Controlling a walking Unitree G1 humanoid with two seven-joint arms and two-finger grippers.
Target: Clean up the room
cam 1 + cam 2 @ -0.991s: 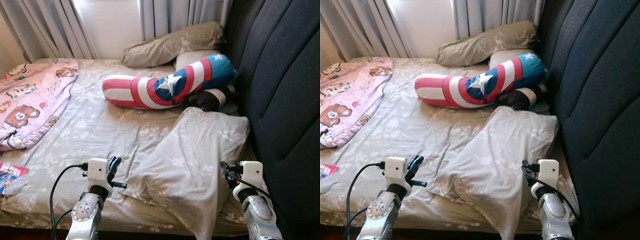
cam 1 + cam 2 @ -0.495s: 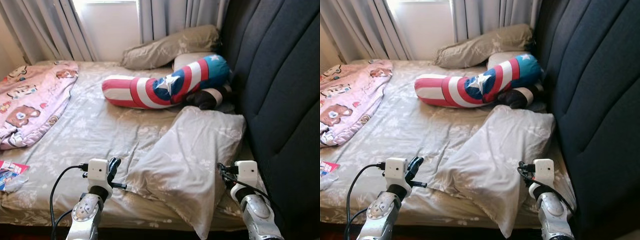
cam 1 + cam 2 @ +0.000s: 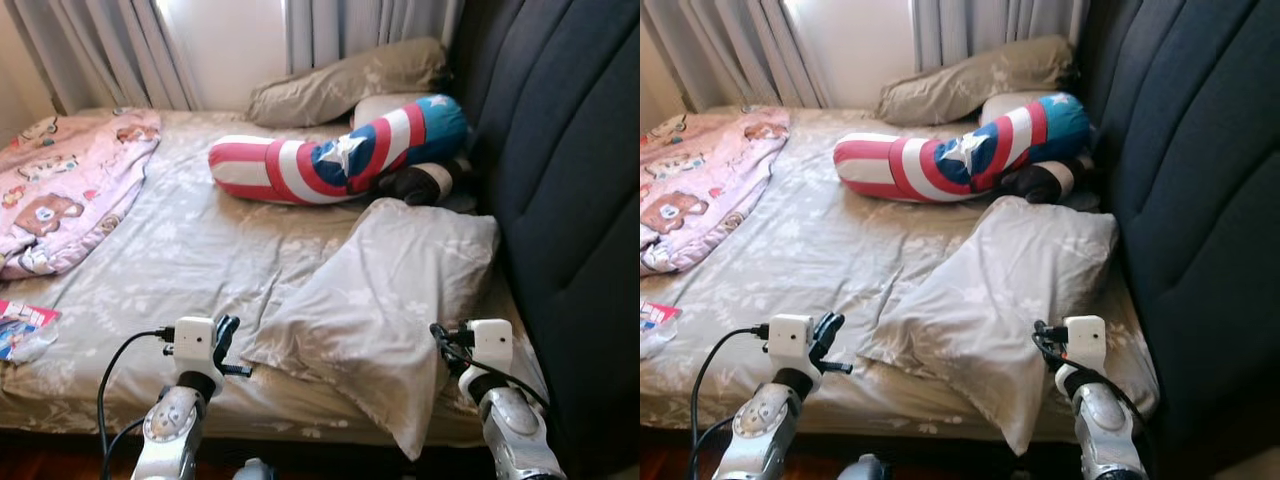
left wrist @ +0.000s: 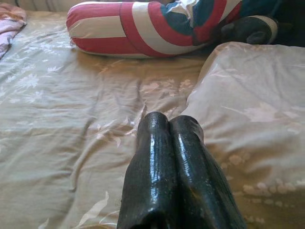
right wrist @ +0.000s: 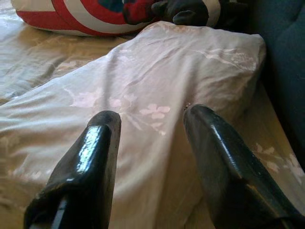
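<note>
A grey floral pillow (image 3: 385, 290) lies slantwise on the bed's near right side, one corner hanging over the mattress edge. My right gripper (image 5: 152, 114) is open, its two fingers spread just over the pillow's near end, beside the headboard. My left gripper (image 4: 169, 121) is shut with nothing in it, low over the sheet just left of the pillow (image 4: 248, 109). Further back rests a red, white and blue star bolster (image 3: 340, 160), with a black plush thing (image 3: 410, 185) tucked under its right end.
A tan pillow (image 3: 345, 85) leans at the back under the curtains (image 3: 110, 50). A pink cartoon blanket (image 3: 70, 190) is bunched at the left. A colourful paper packet (image 3: 20, 330) sits at the left edge. The dark padded headboard (image 3: 570, 180) walls the right side.
The whole picture has shifted a little, so the camera moved; a strip of floor now shows below the mattress. Both arms have moved a little lower; the pillow keeps its place.
</note>
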